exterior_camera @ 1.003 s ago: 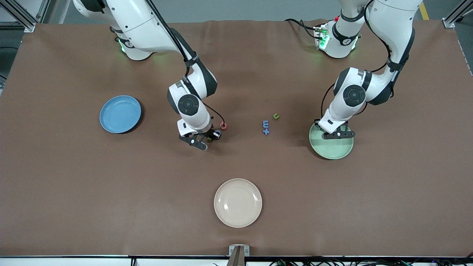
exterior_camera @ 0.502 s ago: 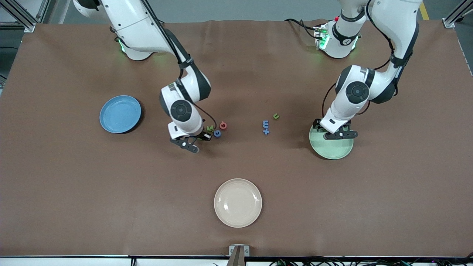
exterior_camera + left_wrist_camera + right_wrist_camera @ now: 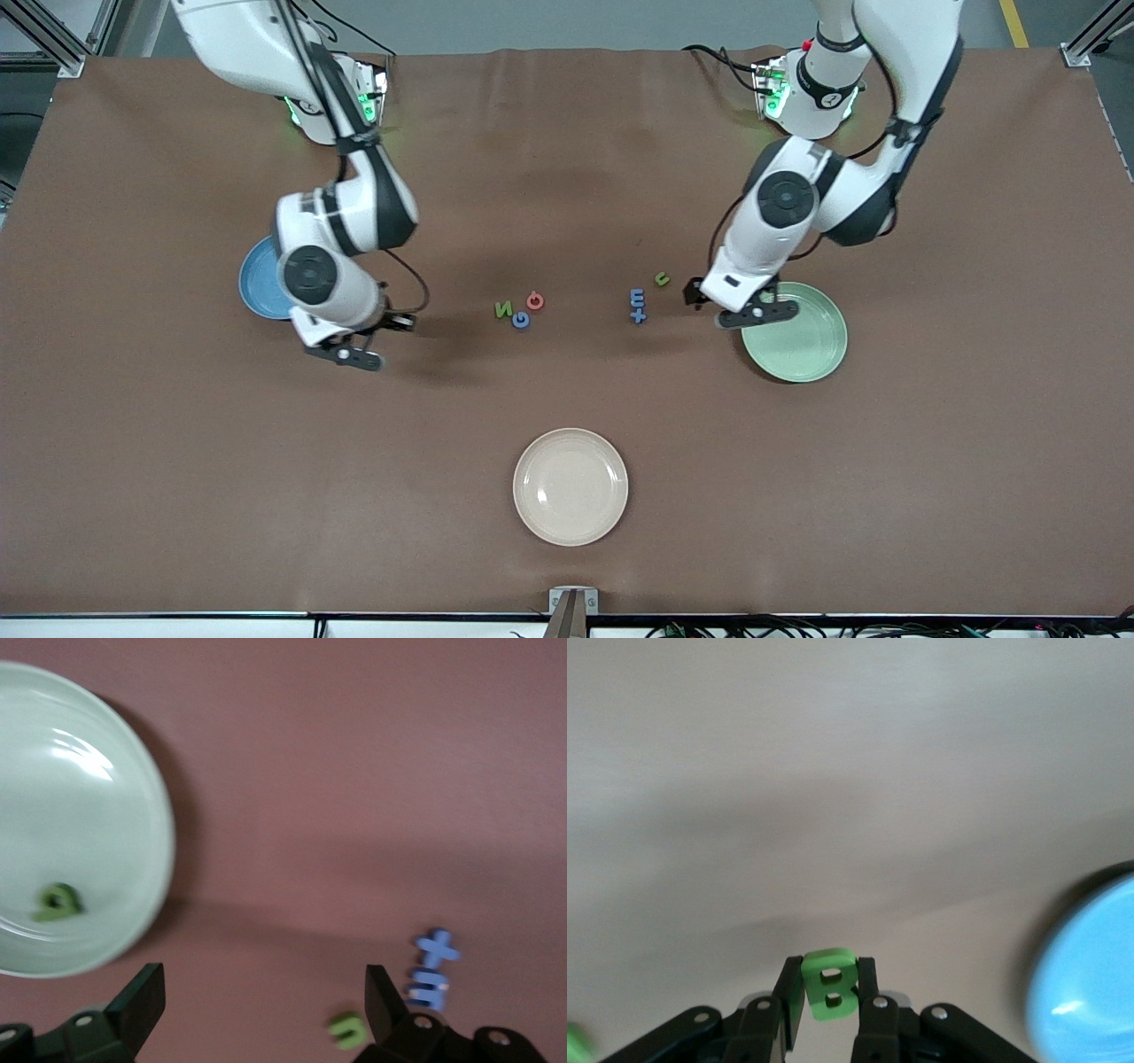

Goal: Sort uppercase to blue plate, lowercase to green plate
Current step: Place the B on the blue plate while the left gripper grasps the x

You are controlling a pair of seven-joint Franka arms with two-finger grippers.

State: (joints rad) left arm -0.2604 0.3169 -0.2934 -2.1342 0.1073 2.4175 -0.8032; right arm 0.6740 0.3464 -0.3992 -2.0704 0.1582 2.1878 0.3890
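My right gripper (image 3: 397, 324) is shut on a green B (image 3: 829, 985), up over the table beside the blue plate (image 3: 257, 282), which the arm partly hides. A green N (image 3: 503, 309), a blue G (image 3: 521, 321) and a red G (image 3: 535, 301) lie together mid-table. A blue m (image 3: 637, 297), a blue t (image 3: 637, 315) and a green u (image 3: 662, 278) lie toward the green plate (image 3: 802, 341). That plate holds a green g (image 3: 58, 902). My left gripper (image 3: 740, 306) stands open and empty over the table between the plate's edge and the u.
A cream plate (image 3: 570, 486) sits near the table's front edge, nearer the front camera than all the letters. Both arms' bases stand along the table's back edge.
My right gripper has carried the green B from the N and G cluster toward the blue plate. My left gripper has opened, left the green g in the green plate, and swung toward the lowercase letters.
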